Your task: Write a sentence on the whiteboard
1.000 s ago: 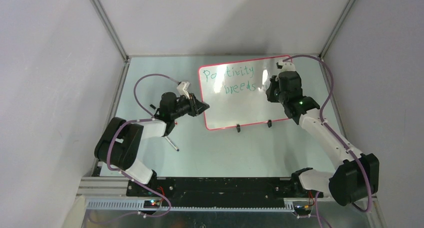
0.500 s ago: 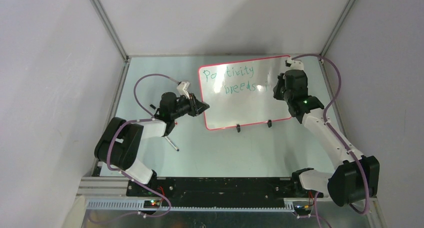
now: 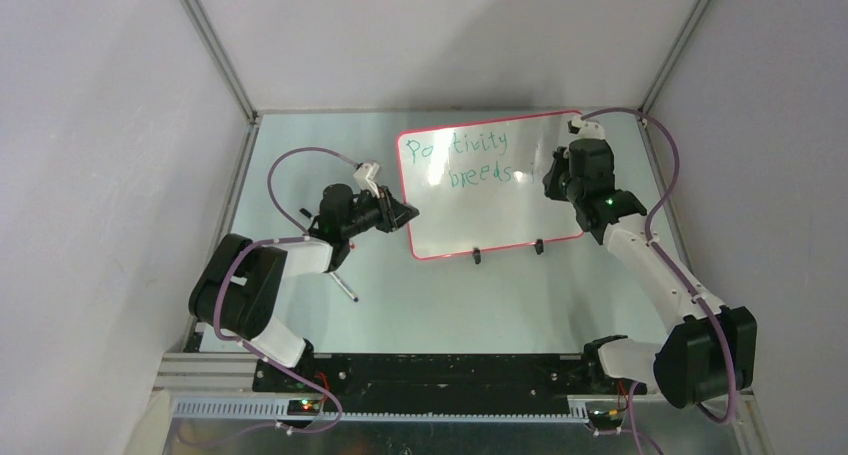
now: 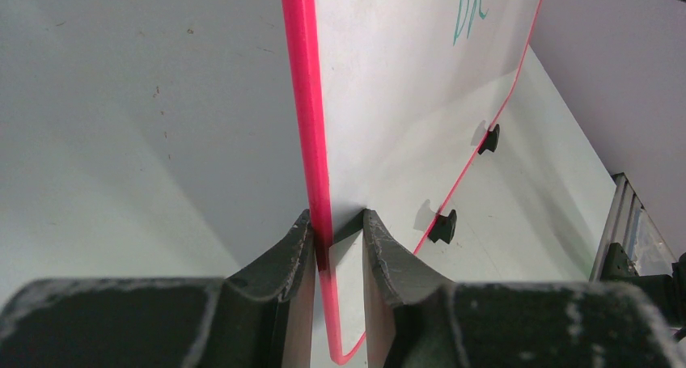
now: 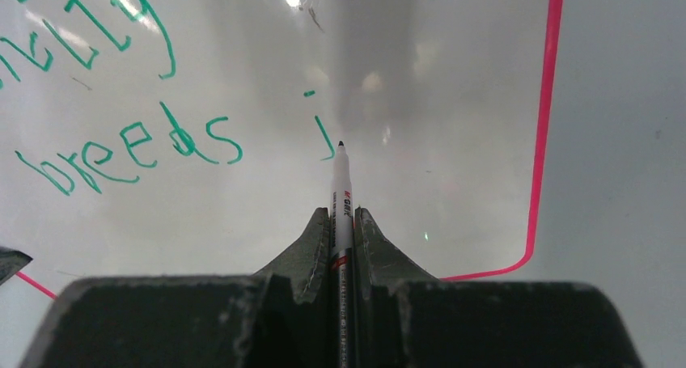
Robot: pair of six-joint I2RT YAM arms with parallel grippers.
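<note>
Right gripper [image 5: 341, 222] is clamped on the marker [image 5: 340, 186], whose long axis points straight at the whiteboard [image 5: 453, 141], tip just right of the "j" ending the sentence [image 5: 184, 141]; the next letter belongs rightward. Left gripper [image 4: 340, 238] pinches the board's left rim. Since 1 second ago the right arm has shifted right

Plain pale-grey walls [image 3: 100, 125], slanting aluminium corner posts [image 3: 213, 50], glossy pale-green tabletop [image 3: 450, 295] below
</note>
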